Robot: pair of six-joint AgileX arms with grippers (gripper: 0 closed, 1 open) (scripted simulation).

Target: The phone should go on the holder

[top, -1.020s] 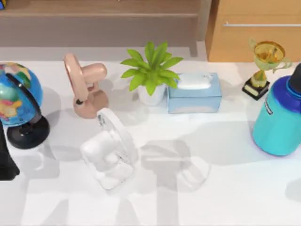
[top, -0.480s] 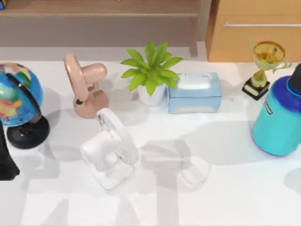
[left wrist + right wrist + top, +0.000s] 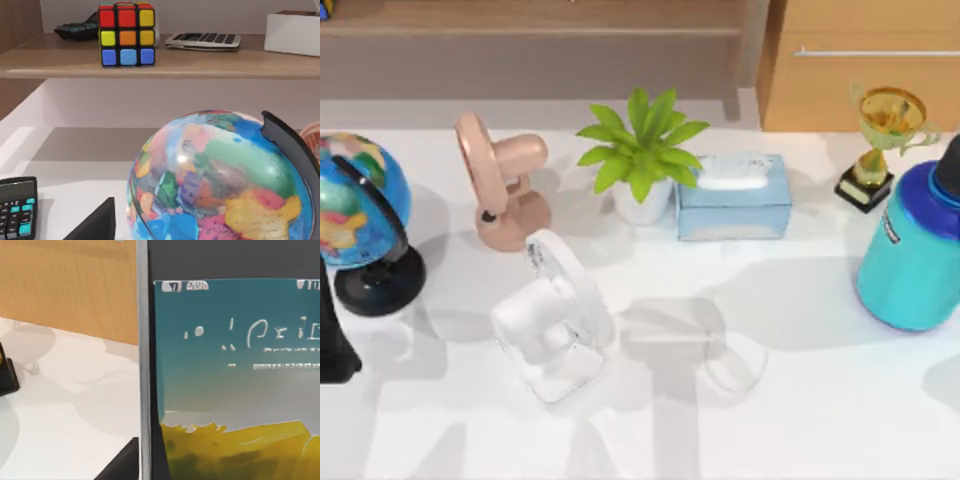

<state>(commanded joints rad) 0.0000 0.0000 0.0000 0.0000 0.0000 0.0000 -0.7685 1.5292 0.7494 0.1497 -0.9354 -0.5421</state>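
Phone [image 3: 230,375]: close against the right wrist camera, right half of that frame — silver rim [image 3: 143,360] running vertically, black bezel, teal-to-yellow screen with a status line and clock digits. Whether it is gripped, cannot tell.
Right gripper: a dark finger [image 3: 120,462] at the lower edge of the right wrist view, just beside the phone's rim; how far the fingers stand apart, cannot tell.
Left arm [image 3: 332,335]: dark shape at the left edge of the top view, below the globe.
Left gripper: a dark finger [image 3: 95,225] at the bottom of the left wrist view; its opening, cannot tell.
Globe [image 3: 355,215]: left edge of the top view, on a black base.
White holder [image 3: 555,320]: centre-left, lower than the pink stand [image 3: 500,190].
Back row — potted plant [image 3: 640,150], blue tissue box [image 3: 733,197] just right of it, trophy [image 3: 882,140] upper right.
Teal bottle [image 3: 915,245]: right edge.
Shelf, left wrist view: colour cube [image 3: 126,34], calculator [image 3: 202,40].
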